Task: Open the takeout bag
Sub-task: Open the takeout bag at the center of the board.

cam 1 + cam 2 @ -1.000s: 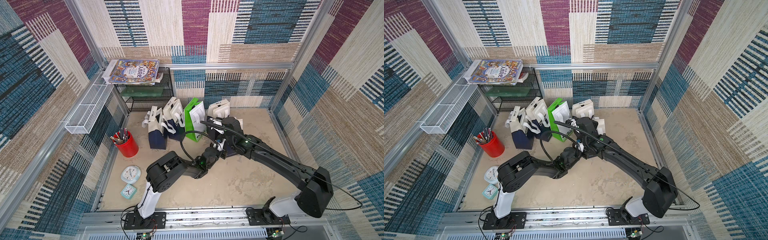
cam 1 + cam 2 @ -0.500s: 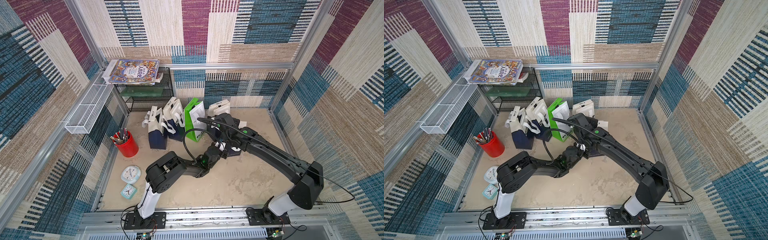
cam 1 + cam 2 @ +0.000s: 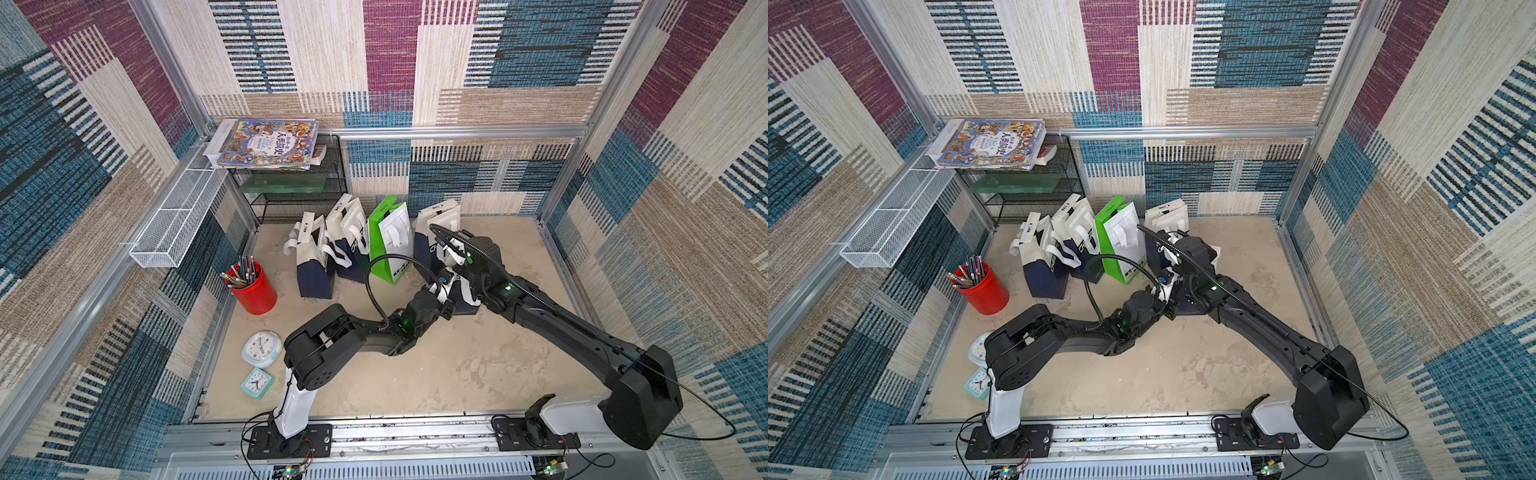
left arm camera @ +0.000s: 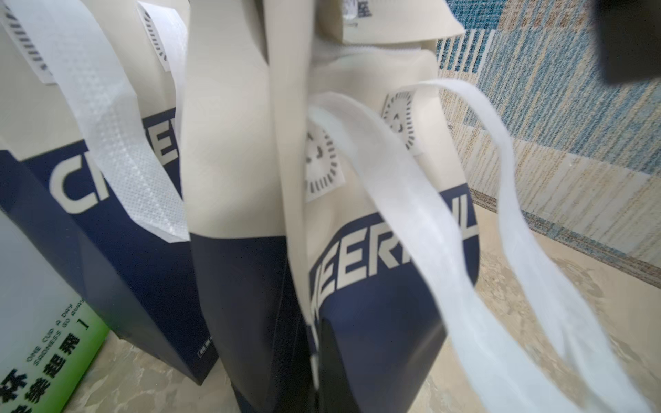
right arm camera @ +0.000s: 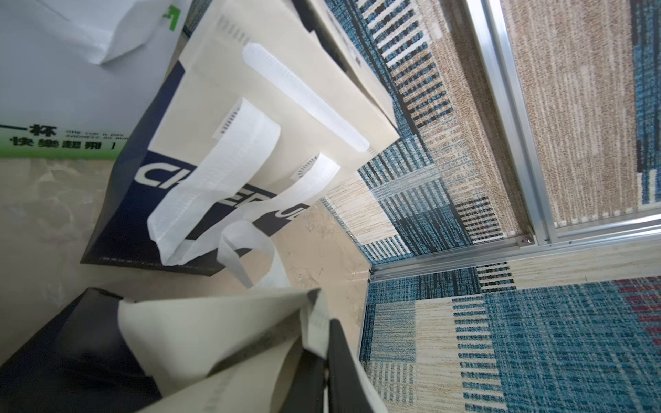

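The takeout bag [image 3: 467, 303] is that soft paper-ish fabric stuff, cream on top and navy below, boxy with creased side folds. It has floppy white non-woven handles [image 4: 411, 200] with a dimpled weave. It's standing on the beige, marble-looking floor [image 3: 457, 374], in front of the row of bags along the back wall, close to its twin [image 5: 250, 118] and near the green-and-white bag [image 3: 388, 249].

Right gripper [image 5: 323, 357] is clamped on the bag's cream top edge — you only really see that in the right wrist view, where thin black fingers [image 5: 339, 361] squeeze the rim.

Left gripper [image 3: 445, 290] has its jaws together, right up against the bag's near side. Its tips are hidden, so I can't tell if it's got any fabric pinched.

The left wrist view gives you the print instead: big cream block letters on the navy band, plus little dial-like patches where the handles attach. Both top views show the two arms meeting over the bag, which they mostly cover.
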Motion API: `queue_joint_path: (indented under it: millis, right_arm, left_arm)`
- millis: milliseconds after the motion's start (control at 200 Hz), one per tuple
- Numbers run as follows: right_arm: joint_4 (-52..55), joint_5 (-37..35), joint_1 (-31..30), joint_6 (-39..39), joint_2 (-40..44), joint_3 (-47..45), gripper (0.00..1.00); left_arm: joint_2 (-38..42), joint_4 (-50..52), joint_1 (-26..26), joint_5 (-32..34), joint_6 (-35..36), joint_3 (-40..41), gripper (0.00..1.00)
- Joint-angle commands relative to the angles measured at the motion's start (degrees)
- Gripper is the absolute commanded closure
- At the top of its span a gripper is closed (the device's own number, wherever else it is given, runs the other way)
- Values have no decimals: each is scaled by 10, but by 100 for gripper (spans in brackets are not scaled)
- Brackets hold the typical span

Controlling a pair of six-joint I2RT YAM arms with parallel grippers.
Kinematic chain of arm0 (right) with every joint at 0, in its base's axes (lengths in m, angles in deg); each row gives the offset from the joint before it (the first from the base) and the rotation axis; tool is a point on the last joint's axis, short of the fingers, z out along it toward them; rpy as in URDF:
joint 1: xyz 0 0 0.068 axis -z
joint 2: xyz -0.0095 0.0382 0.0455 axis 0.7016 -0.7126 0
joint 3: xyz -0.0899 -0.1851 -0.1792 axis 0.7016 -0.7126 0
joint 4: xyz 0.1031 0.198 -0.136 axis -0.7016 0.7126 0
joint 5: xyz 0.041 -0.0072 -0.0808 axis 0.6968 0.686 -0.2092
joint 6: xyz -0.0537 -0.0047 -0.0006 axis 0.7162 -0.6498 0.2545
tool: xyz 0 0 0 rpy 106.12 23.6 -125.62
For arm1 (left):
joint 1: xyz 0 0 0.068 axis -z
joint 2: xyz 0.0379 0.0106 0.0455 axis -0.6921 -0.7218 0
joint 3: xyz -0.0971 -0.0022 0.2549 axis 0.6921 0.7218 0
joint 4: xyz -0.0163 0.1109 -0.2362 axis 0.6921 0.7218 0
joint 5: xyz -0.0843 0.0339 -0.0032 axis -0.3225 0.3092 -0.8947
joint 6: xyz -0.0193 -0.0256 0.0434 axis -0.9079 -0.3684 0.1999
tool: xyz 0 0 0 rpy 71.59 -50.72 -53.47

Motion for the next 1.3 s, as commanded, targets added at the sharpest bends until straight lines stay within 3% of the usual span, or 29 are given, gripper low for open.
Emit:
queue_joint_path:
  millis: [0, 265, 726, 806, 992, 1032, 1062, 1202, 1297]
  right_arm:
    - [-45, -64, 3, 17, -11, -1, 100]
    - [-16, -232, -22, 119, -40, 39, 100]
    - [-61, -306, -68, 273, -72, 76, 100]
    - [-29, -288, -66, 238, -74, 104, 100]
    - [178, -147, -31, -30, -70, 230, 97]
    - [186, -124, -26, -53, -63, 231, 93]
    - [186, -110, -23, -64, -56, 226, 84]
    - [170, -95, -15, -133, -35, 203, 27]
    - [191, -81, -9, -212, -27, 212, 13]
  left_arm:
    - [-1, 79, 0, 19, 8, 5, 100]
    - [-5, 99, 2, 28, 13, -6, 100]
    - [-11, 115, 9, 36, 23, -16, 100]
    - [-10, 114, 9, 36, 22, -15, 100]
    - [-3, 113, 9, 31, 16, -13, 100]
    - [-2, 114, 9, 30, 15, -13, 100]
    - [-2, 115, 9, 30, 14, -14, 100]
    - [0, 125, 9, 35, 3, -21, 100]
    - [-5, 133, 9, 36, -12, -34, 100]
